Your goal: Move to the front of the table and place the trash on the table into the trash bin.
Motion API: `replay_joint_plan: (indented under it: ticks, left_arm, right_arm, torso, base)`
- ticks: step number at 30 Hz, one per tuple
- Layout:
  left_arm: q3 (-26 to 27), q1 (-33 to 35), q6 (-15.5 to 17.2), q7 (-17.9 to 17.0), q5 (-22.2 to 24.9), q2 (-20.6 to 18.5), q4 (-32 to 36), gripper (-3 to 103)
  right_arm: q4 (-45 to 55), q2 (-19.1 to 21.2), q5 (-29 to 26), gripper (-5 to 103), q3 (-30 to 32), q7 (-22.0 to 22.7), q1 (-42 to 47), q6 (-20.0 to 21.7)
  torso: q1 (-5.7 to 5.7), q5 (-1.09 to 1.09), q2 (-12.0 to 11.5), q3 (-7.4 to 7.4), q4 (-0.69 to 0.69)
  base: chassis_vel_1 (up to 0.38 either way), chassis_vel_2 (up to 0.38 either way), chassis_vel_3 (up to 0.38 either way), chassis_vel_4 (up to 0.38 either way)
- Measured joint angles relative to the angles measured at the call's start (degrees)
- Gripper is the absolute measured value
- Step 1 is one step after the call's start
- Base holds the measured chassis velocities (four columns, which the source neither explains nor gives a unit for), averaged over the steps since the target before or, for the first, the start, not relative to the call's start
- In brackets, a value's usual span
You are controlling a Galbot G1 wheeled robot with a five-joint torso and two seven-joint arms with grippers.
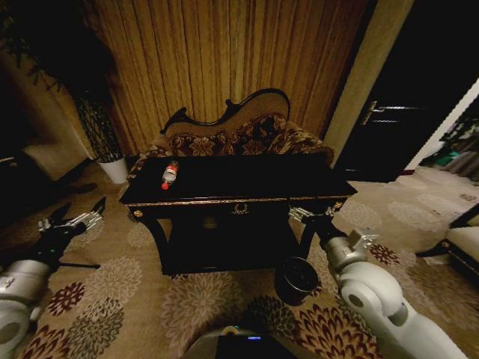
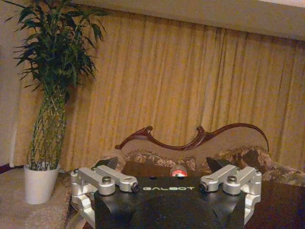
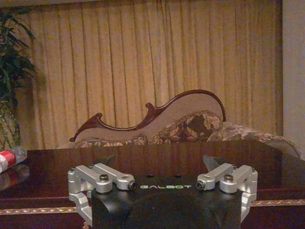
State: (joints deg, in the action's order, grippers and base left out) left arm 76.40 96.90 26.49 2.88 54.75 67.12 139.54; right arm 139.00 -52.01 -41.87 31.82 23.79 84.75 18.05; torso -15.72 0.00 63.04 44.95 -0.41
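Currently: small clear plastic bottle with red cap (image 1: 169, 176) lies on its side at far-left corner of glossy black gold-trimmed table (image 1: 247, 179) | left hand (image 1: 78, 215) apart, off table's left side | right hand (image 1: 302, 214) apart at front-right edge, above round dark bin (image 1: 296, 279) | advice: left reaches in, grips mid-body across the label | text: "GALBOT" on both hands; bottle label unreadable

glossy black table (image 1: 247, 179), red-capped bottle (image 1: 169, 176)

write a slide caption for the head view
Robot faces the table, bottle near its left edge, trash bin on the carpet, both end effectors low.
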Motion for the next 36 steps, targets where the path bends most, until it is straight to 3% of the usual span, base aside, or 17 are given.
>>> replay_joint_plan:
  ticks: [36]
  left_arm:
    - [0.2,0.2,-0.4,0.3,-0.4,0.7,0.9,100]
  right_arm:
    - [-0.4,-0.3,0.6,100,-0.4,-0.7,-0.6,0.3]
  torso:
    - [0.0,0.0,0.0,0.01,-0.01]
  base:
    - [-0.031,0.032,0.031,-0.031]
